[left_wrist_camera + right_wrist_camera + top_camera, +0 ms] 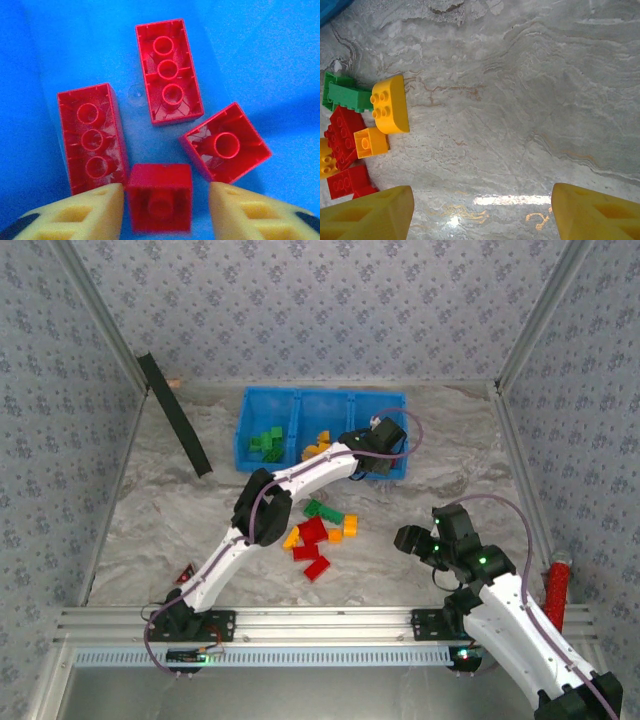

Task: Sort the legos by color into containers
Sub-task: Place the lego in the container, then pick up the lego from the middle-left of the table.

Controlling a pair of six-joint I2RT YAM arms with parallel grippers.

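Note:
The blue tray (320, 400) stands at the back centre, with green legos (268, 443) in its left compartment and yellow ones (318, 448) in the middle. My left gripper (375, 445) hangs over the right compartment. In the left wrist view its jaws (166, 210) are open around a blurred small red brick (160, 197), with a gap on the right side. Three red bricks (169, 70) lie upside down on the blue floor (260, 50). A loose pile of red, yellow and green legos (315, 535) sits on the table. My right gripper (412, 538) is open over bare table, right of that pile.
The right wrist view shows my open gripper (482, 212), a green brick (347, 95), a rounded yellow one (390, 102) and red ones (342, 137) at left. A dark strip (175, 415) leans at back left. A red cylinder (556, 590) lies at the right edge.

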